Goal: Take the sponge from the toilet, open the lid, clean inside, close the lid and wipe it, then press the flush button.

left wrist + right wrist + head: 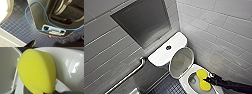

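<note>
white-tiled washroom, bright yellow rounded sponge (202, 76) over the toilet (184, 80), tight in the right gripper (208, 80), lid (181, 62) upright

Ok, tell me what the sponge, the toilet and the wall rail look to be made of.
Sponge: soft foam by the look, matte bright yellow with rounded edges. Toilet: probably glazed ceramic, glossy white with bright highlights. Wall rail: likely metal, judging by its silvery sheen.
</note>
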Available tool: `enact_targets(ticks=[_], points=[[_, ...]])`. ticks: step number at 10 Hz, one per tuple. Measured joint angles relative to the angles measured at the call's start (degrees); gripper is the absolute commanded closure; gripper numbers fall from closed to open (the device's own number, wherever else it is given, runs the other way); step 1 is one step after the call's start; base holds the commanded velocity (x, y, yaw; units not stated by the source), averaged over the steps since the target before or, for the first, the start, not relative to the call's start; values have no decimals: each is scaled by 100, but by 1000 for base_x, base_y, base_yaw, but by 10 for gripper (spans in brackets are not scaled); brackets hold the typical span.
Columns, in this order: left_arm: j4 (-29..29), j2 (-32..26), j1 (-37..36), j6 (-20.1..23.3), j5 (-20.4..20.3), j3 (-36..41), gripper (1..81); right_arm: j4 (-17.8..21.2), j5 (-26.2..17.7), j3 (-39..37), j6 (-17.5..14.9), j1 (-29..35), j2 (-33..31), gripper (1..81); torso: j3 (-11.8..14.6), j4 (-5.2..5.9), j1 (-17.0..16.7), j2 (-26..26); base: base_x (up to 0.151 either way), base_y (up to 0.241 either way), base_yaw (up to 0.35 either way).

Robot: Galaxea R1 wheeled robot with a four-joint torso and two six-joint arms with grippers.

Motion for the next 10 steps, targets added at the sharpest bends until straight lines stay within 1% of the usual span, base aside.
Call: enact_targets(ticks=[7,8,9,10], points=[[18,0,5,0,2,0,10,1,0,-2,0,-5,0,811,6,0,0,0,0,0,0],[20,0,7,0,21,0,10,1,-2,-2,0,-49,-4,811,65,0,2,0,0,0,0],[20,-2,7,-2,24,0,10,4,-33,-18,5,-117,-26,811,203,0,4,2,0,0,0],[20,-7,10,0,27,0,10,6,-52,-40,11,-178,-50,811,402,0,4,2,0,0,0]])
